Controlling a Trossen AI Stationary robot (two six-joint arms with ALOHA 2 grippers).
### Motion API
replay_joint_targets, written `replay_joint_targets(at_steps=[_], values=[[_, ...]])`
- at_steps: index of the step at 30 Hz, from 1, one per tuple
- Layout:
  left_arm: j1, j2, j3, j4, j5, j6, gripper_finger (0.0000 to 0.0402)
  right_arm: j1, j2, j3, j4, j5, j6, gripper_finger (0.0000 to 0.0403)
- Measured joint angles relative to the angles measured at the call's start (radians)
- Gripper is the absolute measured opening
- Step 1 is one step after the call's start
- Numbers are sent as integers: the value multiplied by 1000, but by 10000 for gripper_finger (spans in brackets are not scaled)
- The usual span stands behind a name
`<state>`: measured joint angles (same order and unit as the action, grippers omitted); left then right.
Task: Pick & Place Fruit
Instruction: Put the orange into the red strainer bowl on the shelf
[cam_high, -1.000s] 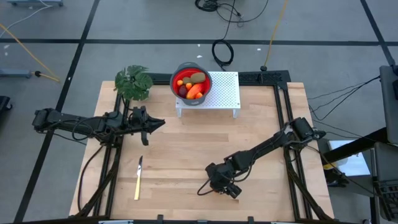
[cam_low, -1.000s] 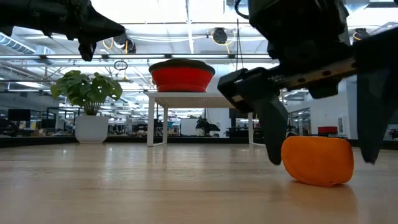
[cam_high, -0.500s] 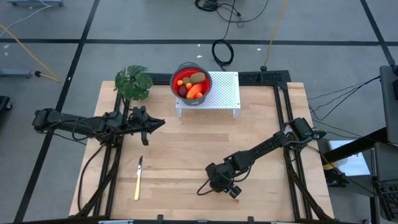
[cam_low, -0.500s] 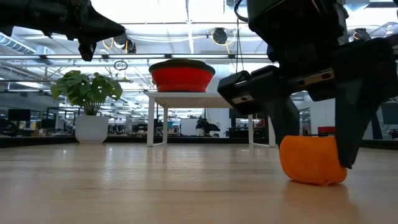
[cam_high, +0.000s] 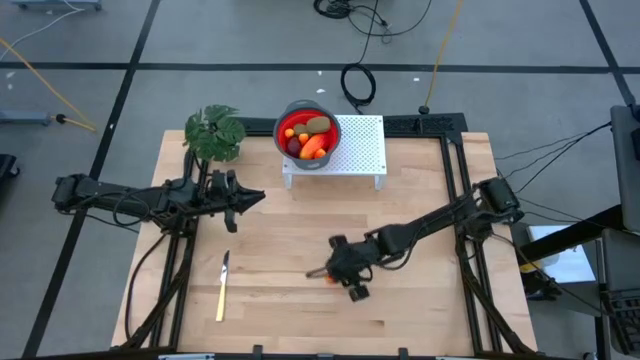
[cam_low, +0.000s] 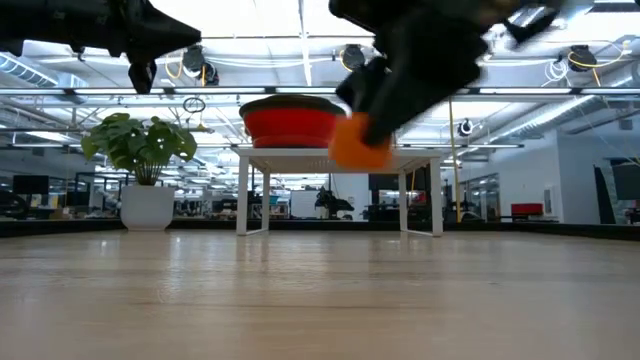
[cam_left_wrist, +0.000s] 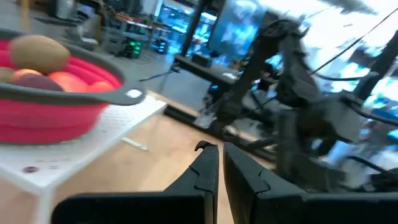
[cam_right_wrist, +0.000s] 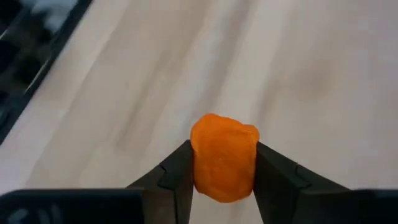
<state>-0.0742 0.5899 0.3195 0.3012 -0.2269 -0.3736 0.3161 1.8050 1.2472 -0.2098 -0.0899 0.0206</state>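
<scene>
Aloft — stubby orange fruit (cam_right_wrist: 224, 157), no clear axis

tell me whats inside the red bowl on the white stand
The red bowl holds an olive-brown oval, a red-orange piece, a dark red ball and tiny orange ones; anything beneath them is covered.

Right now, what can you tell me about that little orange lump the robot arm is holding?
The orange piece is a small, rounded, slightly lumpy chunk with a matte, evenly coloured skin, looking like toy fruit. It sits clamped between the two dark fingers of the right gripper, one on each side. The low view shows it lifted clear of the wooden table, hanging in the air in front of the red bowl on its white stand. Nothing else touches it.
</scene>
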Motion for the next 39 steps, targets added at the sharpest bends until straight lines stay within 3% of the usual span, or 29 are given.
replay_joint_targets(at_steps=[6,12,20,30,39], values=[[0,0,0,17,127,-98,21,-34,-68,-1,116,227,69,122],[0,0,0,27,222,-108,21,-62,-105,1,382,433,60,122],[0,1,0,115,239,-30,28,-98,-113,3,690,634,-155,121],[0,12,0,177,205,26,145,-158,-112,125,707,711,-367,121],[1,68,0,310,141,69,248,-179,-109,144,680,745,-408,121]])
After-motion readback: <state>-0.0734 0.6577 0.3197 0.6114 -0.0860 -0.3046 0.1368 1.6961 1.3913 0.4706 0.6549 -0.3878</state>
